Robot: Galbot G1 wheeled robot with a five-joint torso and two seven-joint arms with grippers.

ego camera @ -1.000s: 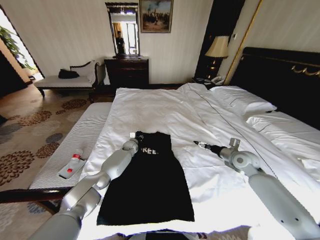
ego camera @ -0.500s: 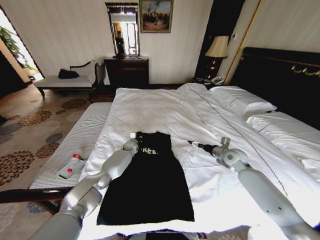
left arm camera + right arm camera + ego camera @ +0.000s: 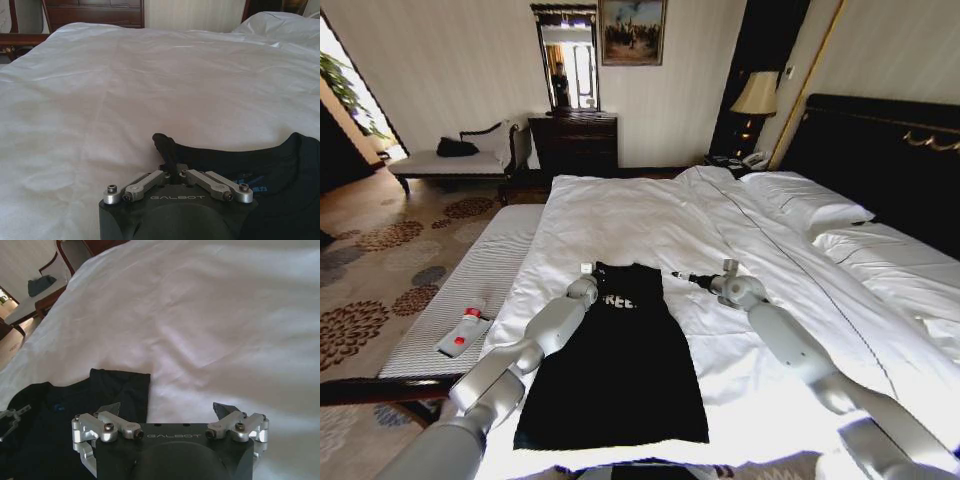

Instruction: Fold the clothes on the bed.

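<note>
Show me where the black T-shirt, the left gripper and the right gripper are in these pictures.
black T-shirt [image 3: 620,370]: head view, middle of the folded body.
left gripper [image 3: 170,167]: left wrist view, between its jaws, pinching the shirt's edge.
right gripper [image 3: 682,277]: head view, at its tips, beside the shirt's right shoulder.

Left arm stretched forward, elbow low, wrist about level. Left gripper [image 3: 586,270] at end of reach, fingers closed together on a pinch of dark cloth, linkage bars [image 3: 145,184] folded in toward centre. Right arm extended forward and inward from lower right, forearm rising toward wrist, wrist turned toward the left arm. Right gripper [image 3: 682,277] spread wide, fingers [image 3: 222,409] well apart, nothing between them. Grippers near each other, not touching.
</note>
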